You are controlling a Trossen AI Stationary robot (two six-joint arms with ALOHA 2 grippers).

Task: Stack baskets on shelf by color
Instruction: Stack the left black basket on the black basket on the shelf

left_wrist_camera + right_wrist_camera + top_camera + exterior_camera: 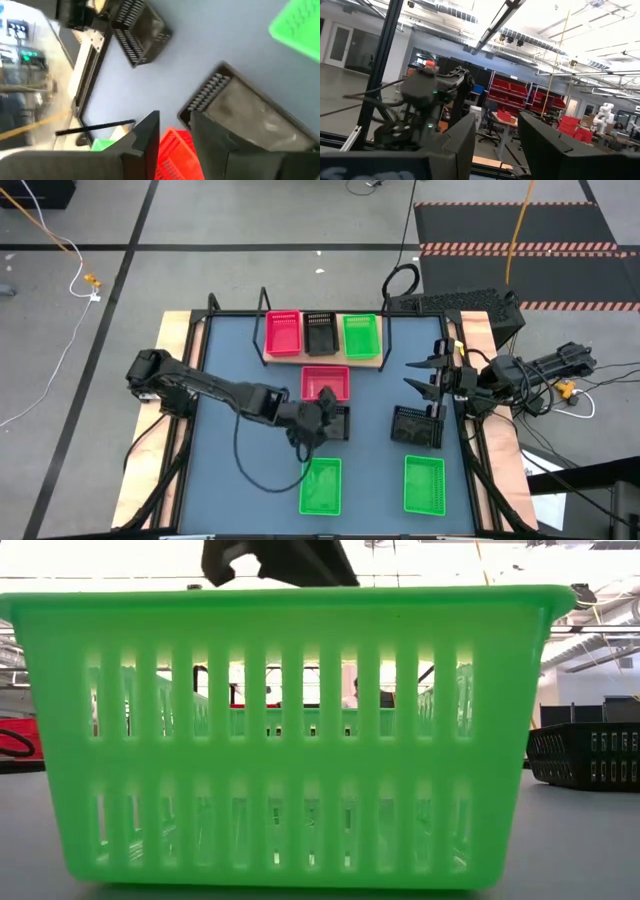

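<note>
On the light-wood shelf [322,360] at the table's far side stand a red basket [283,333], a black one [320,332] and a green one [360,335]. Another red basket [325,382] sits on the table just in front of the shelf, with a black basket [338,425] nearer still. My left gripper [322,402] is open and hovers over the gap between these two. In the left wrist view the red rim [175,147] shows between its fingers and the black basket [250,112] lies beside them. My right gripper [428,375] is open and raised at the table's right side. My left gripper stands with its fingers [147,137] well above the red basket's rim [172,142], coming down at a slant from the table's left.
A second black basket [417,425] sits below my right gripper. Two green baskets [320,485] [423,483] lie near the table's near edge; one green basket [290,730] fills the low view. The shelf's black frame [262,305] rises at the far side.
</note>
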